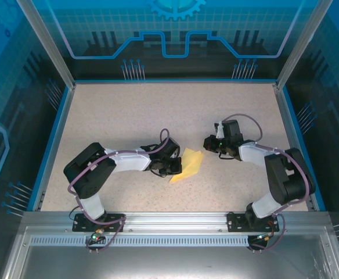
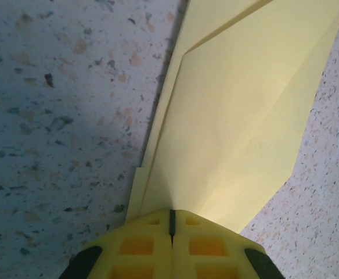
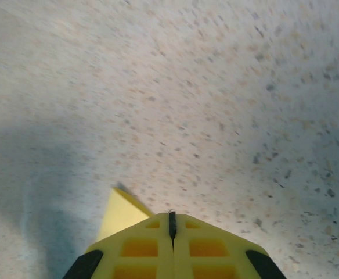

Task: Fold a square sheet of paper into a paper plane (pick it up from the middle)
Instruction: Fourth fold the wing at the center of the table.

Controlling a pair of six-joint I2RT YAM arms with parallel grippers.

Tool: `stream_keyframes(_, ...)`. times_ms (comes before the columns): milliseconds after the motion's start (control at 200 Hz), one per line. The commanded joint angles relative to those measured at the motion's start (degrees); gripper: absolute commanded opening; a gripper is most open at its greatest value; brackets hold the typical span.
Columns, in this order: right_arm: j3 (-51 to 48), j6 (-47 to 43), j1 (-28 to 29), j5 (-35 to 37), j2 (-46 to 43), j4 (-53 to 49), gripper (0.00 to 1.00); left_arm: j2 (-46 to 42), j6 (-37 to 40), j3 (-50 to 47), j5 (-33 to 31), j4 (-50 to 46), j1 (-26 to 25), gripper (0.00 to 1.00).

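One paper plane [image 1: 188, 164], two grippers, both closed.
Your left gripper [image 2: 170, 214] sits shut at its tail, hold unclear; right gripper [image 3: 171, 216] empty nearby; table [image 1: 129, 110] open beyond.

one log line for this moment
left pincer: shut, tips at folded yellow paper | right pincer: shut, near its corner | paper on table

in the top view the left arm [image 1: 108, 165], lower left, and the right arm [image 1: 277, 171], lower right, had bulky black joint housings joined by white links. a purple cable [image 1: 79, 195] looped along each, and a black mounting plate [image 1: 98, 221] sat under each base. in the wrist views the left gripper [image 2: 172, 214] and right gripper [image 3: 172, 215] were yellow, moulded with square recesses, black at the lower corners.
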Motion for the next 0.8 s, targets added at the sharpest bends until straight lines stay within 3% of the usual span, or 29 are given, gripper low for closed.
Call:
stream_keyframes(0,0.17,0.58,2.46,-3.53,-1.73,-2.71,0.05,2.48,-3.57,-2.13,-0.88,0.59,-0.25,0.00)
stream_keyframes(150,0.24,2.90,6.62,-5.67,-0.30,-3.38,0.05,3.92,-5.13,-0.39,-1.13,4.87,-0.61,0.00)
stream_keyframes(515,2.74,6.70,7.57,-14.39,10.04,-0.60,0.04,5.60,-4.69,1.87,-1.22,4.73,-0.61,0.00)
stream_keyframes(795,3.39,5.90,7.96,-12.22,14.05,-3.61,0.03,3.45,-3.74,2.93,2.05,4.74,-0.37,0.00)
